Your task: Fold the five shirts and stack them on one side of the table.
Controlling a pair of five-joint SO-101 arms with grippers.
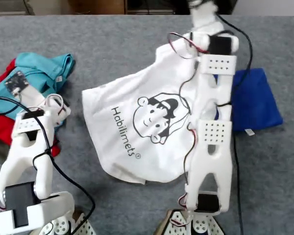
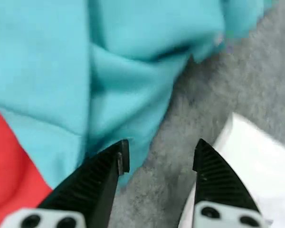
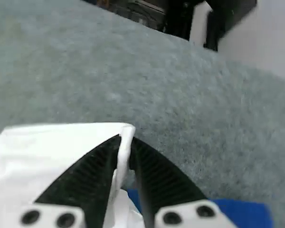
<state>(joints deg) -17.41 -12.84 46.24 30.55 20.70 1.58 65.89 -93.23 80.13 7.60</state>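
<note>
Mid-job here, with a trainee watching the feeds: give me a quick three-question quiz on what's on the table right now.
1. True or false: the right pincer is shut on an edge of the white shirt.
2. Which shirt lies under the teal shirt? A blue, B red, C white.
3. Fill in: the left pincer is ____ (open or shut).
Key: 1 true; 2 B, the red shirt; 3 open.

White plastic arms [image 1: 213,142], black servo blocks [image 1: 18,198], black ridged fingers [image 2: 104,175], black cables [image 1: 236,171]
</note>
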